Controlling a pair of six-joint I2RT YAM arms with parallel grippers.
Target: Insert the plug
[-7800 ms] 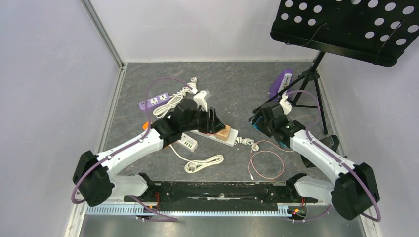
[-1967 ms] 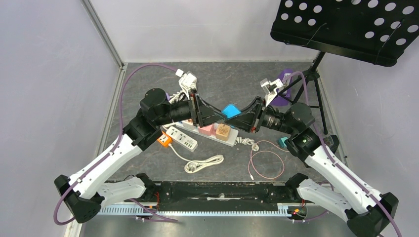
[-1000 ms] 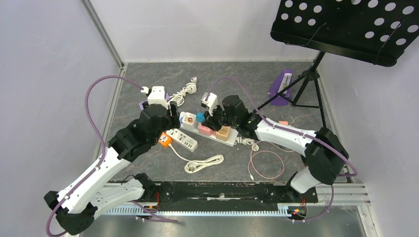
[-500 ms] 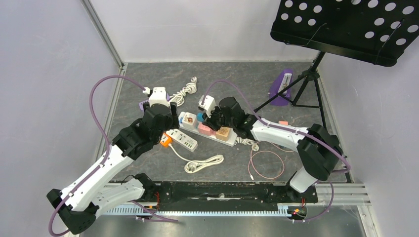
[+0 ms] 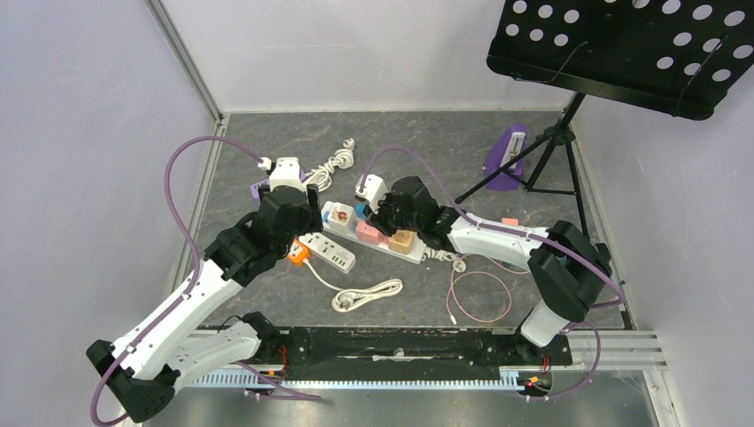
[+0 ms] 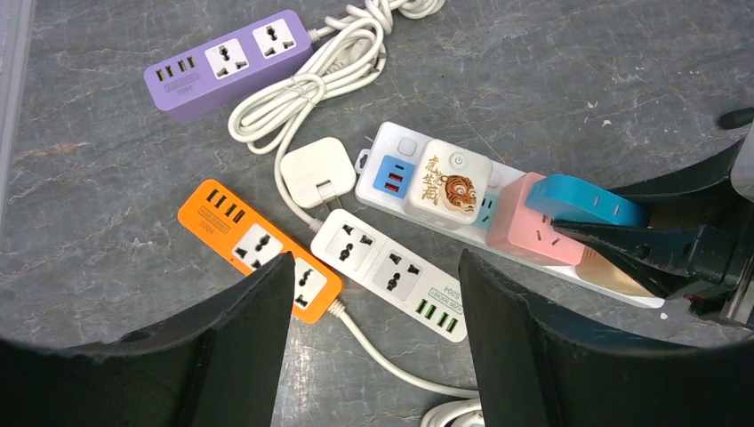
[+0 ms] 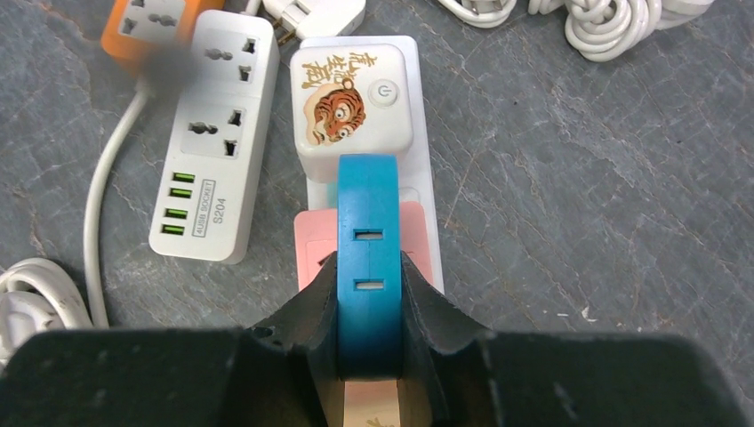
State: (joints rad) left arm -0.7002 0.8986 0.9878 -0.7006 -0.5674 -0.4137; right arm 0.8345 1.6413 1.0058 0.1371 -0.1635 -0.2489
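The right gripper is clamped on the blue plug, 1 finger on each flat side, in the lower centre of the right wrist view. The plug hangs over the white power strip, its far end at the gap between the tiger adapter above and the pink adapter below. In the left wrist view, at the right, it sits tilted across the pink adapter's top; I cannot tell whether they touch. Its prongs are hidden, so the insertion looks not yet made.

The left gripper is spread wide and holds nothing (its 2 fingers frame the lower part of its own view), hovering above the S204 strip and the orange strip.

Risks, as I judge them:
- The free socket is squeezed between 2 bulky adapters, so a tilted plug could catch on the pink adapter's edge rather than seat.
- Nothing pins the power strip, so a downward or sideways push may slide it across the table.
- With prongs unseen, misalignment could bend them or twist the plug in the grip.
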